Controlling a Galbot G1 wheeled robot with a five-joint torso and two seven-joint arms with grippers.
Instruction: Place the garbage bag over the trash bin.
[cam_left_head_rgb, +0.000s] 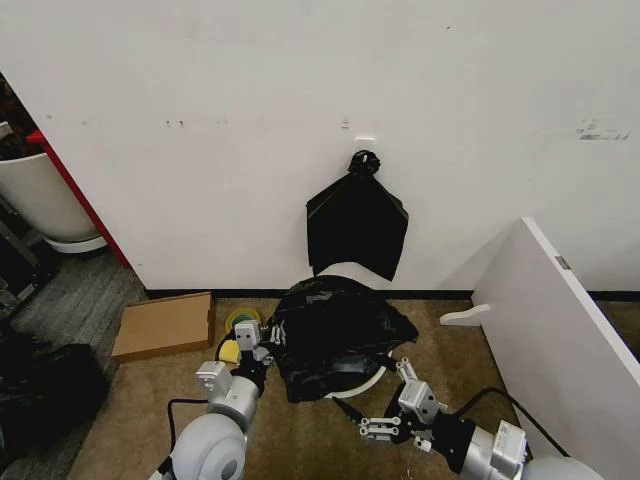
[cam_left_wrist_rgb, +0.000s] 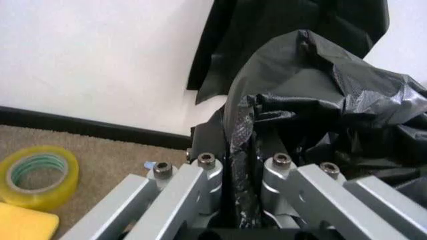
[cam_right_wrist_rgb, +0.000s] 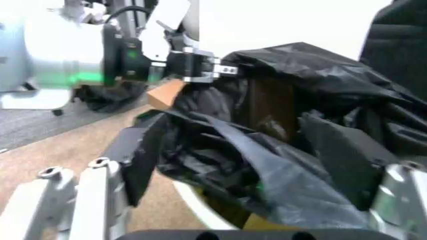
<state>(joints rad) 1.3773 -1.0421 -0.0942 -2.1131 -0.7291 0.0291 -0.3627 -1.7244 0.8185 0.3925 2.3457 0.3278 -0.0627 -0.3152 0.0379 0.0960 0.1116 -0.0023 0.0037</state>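
The black garbage bag (cam_left_head_rgb: 335, 335) lies crumpled over the top of the trash bin, whose white rim (cam_left_head_rgb: 368, 382) peeks out at the front right. My left gripper (cam_left_head_rgb: 262, 352) is at the bag's left edge, and the left wrist view shows it (cam_left_wrist_rgb: 243, 165) shut on a fold of the bag (cam_left_wrist_rgb: 320, 100). My right gripper (cam_left_head_rgb: 372, 390) is at the bin's front right. In the right wrist view it (cam_right_wrist_rgb: 267, 170) stands open, its fingers wide apart around the bag's hem (cam_right_wrist_rgb: 280, 150) above the bin rim (cam_right_wrist_rgb: 193, 205). The left gripper (cam_right_wrist_rgb: 200, 67) shows beyond.
A knotted bundle of black bags (cam_left_head_rgb: 357, 225) hangs on the wall behind the bin. On the carpet to the left lie flat cardboard (cam_left_head_rgb: 165, 325), a yellow tape roll (cam_left_head_rgb: 240, 320) and a yellow sponge (cam_left_wrist_rgb: 23, 225). A white board (cam_left_head_rgb: 560, 330) leans at right; a white tub (cam_left_head_rgb: 40, 195) stands far left.
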